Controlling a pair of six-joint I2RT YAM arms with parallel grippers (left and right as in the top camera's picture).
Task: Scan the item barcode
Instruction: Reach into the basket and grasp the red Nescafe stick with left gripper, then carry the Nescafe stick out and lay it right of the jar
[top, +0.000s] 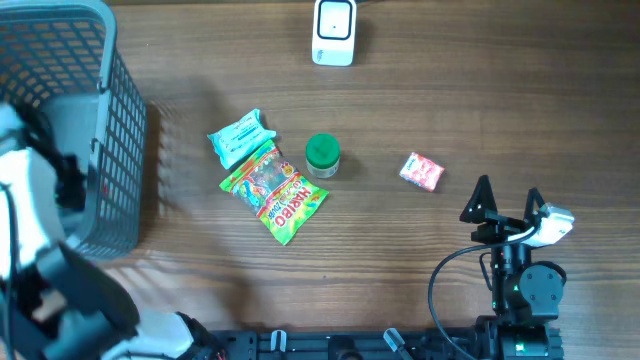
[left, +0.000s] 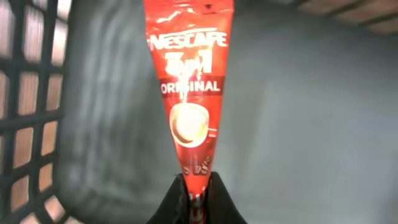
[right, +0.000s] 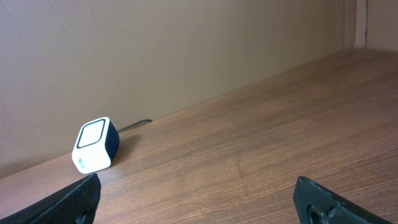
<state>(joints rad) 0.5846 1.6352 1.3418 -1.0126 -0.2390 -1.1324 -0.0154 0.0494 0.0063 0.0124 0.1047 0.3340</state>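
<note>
The task looks to be at an early stage: the left gripper (left: 194, 190) is down inside the grey basket (top: 112, 130), jaws pinched together on the lower end of a red Nescafé 3-in-1 sachet (left: 189, 93); the sachet sticks out from the jaws over the basket's floor, clear of its walls, so the grasp seems made but the lift out is not yet done. The scanner (top: 334, 32) sits at the far edge of the counter (top: 400, 260), well apart from the basket; carrying the sachet there and showing its barcode, which is not visible here, is what is left. The right gripper (top: 508, 192) hovers with jaws spread wide, holding nothing; a Haribo bag (top: 275, 192), a green-lidded jar (top: 322, 154) and a pink packet (top: 422, 171) lie untouched mid-counter.
</note>
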